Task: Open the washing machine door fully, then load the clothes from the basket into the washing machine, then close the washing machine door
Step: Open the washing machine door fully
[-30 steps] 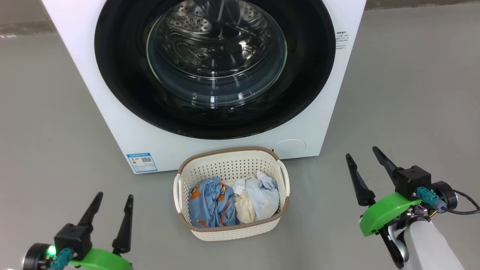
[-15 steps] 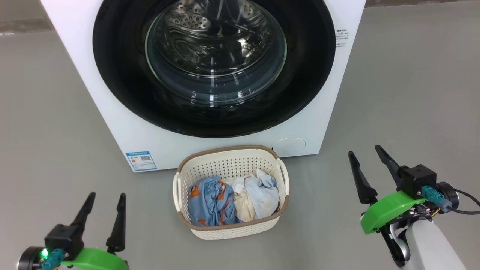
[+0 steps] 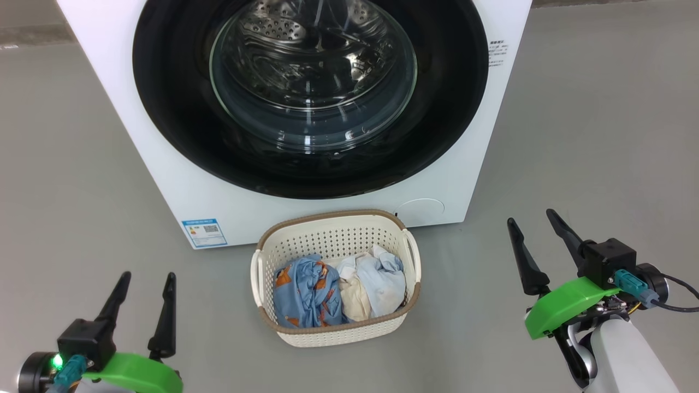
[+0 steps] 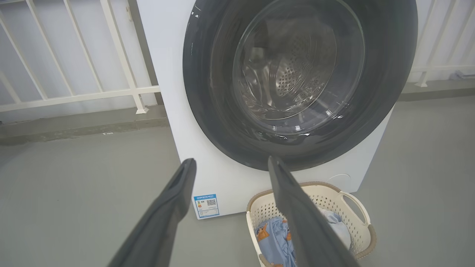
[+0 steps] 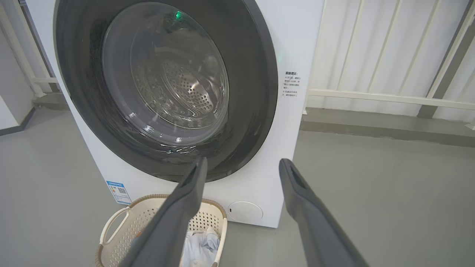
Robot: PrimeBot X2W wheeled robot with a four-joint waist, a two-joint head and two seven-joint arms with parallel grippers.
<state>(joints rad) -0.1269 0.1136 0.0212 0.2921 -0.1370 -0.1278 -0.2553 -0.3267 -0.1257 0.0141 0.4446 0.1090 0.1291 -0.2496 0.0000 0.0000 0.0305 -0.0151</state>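
Reading the washer (image 3: 164, 180): a blue sticker (image 3: 204, 233) with a QR code sits at 7 o'clock of the shut door (image 3: 175, 109), and small print (image 3: 496, 54) at 3 o'clock is too tiny to read. The basket (image 3: 333, 333) of clothes (image 3: 306, 292) sits at 6 o'clock, just beside the washer. Left jaws and right jaws gape wide, empty. The left jaws have drifted slightly toward 9 o'clock.

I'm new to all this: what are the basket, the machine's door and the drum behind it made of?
The basket looks like matte cream plastic: moulded holes, brown woven-look rim. The washing machine door seems glossy black plastic around clear glass, given its reflections. The drum looks like shiny perforated steel.
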